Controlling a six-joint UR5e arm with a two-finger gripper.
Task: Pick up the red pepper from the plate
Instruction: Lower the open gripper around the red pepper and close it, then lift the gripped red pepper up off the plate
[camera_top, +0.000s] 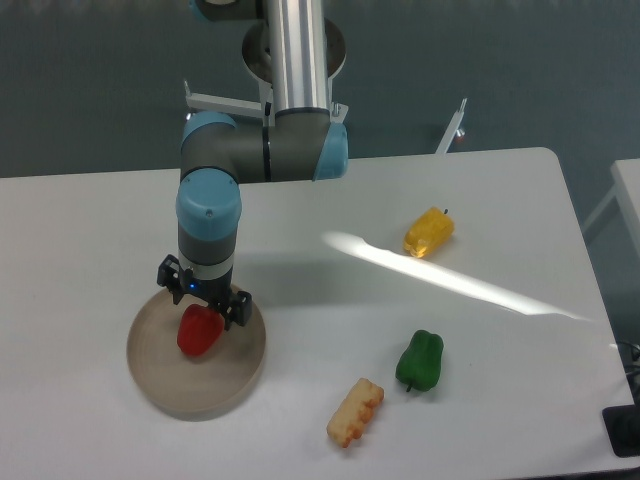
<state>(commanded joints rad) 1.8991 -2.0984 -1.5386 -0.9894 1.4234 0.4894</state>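
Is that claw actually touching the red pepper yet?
Cannot tell. The one camera view shows the claw open directly above the red pepper on the plate, overlapping its top, so any gap is hidden.

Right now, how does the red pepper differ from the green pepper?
The red pepper lies on the plate, while the green pepper lies on the bare table. The red pepper sits directly under the open gripper, its top partly hidden; the green pepper is in full view, far from the arm. One is red, the other dark green. Both are small, glossy toy bell peppers of similar size.
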